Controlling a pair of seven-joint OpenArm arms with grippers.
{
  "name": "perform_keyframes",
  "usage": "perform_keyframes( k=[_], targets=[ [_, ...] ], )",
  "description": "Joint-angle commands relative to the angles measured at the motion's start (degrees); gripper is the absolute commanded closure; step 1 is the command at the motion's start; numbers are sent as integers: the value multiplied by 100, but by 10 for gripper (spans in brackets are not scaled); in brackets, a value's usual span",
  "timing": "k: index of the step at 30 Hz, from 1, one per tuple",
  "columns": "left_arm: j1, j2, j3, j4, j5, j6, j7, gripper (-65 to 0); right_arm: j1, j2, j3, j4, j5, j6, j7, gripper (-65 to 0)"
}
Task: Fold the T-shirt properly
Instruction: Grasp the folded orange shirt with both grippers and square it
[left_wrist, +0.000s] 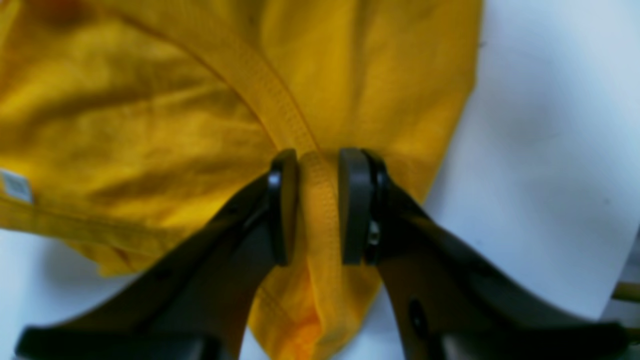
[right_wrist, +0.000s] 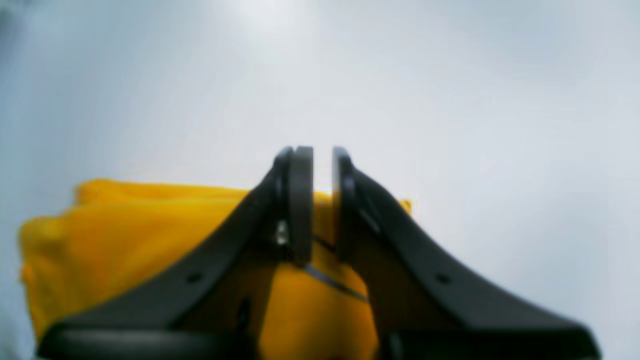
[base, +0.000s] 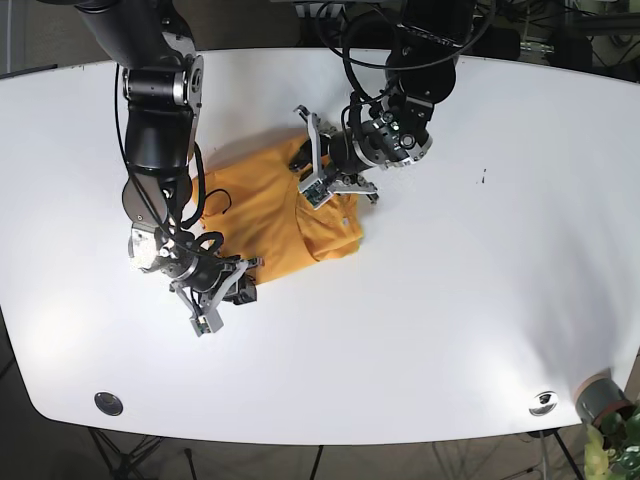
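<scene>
The yellow T-shirt (base: 265, 215) lies crumpled in the middle of the white table (base: 450, 300). My left gripper (base: 312, 170) is at its far edge. In the left wrist view that gripper (left_wrist: 319, 155) is shut on a ribbed seam of the T-shirt (left_wrist: 150, 125), which runs between the pads. My right gripper (base: 237, 283) sits at the shirt's near left edge. In the right wrist view it (right_wrist: 322, 155) is almost shut, with yellow T-shirt fabric (right_wrist: 125, 225) between the lower part of its fingers. A small white label (left_wrist: 16, 186) shows on the shirt.
Two round metal fittings (base: 108, 403) (base: 543, 402) sit near the table's front edge. A small dark mark (base: 484, 178) is on the right half of the table. A grey pot (base: 598, 398) with a plant stands past the front right corner.
</scene>
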Motion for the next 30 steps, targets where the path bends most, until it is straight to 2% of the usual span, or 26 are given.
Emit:
perform_keyframes(
  k=[1, 6, 9, 13, 17, 26, 30],
  targets=[
    [-93, -182, -1, -154, -86, 68, -117, -132, 240, 111, 4, -288, -163, 42, 491, -55],
    [-304, -340, -19, -356, -103, 68, -117, -132, 205, 181, 13, -402, -260, 51, 570, -55],
    [-542, -534, -159, -497, -103, 68, -117, -132, 73, 331, 13, -402, -260, 51, 570, -55],
    [-1087, -569, -168, -1297, -94, 42, -196, -132, -59, 357, 30, -385, -260, 60, 570, -54],
    [-1544, -736, -168, -1991, -77, 42, -504, -132, -419, 454, 39, -7, -260, 315, 570, -52],
    [-2432, -1026, -168, -2510, -86, 42, -671, -132, -1509, 419, 13, 1286, -260, 359, 509, -52],
    [-2731, -1158, -177, -2562, -77, 42, -680, -135, -1896, 252, 13, 1813, -260, 368, 210, -52]
  ],
)
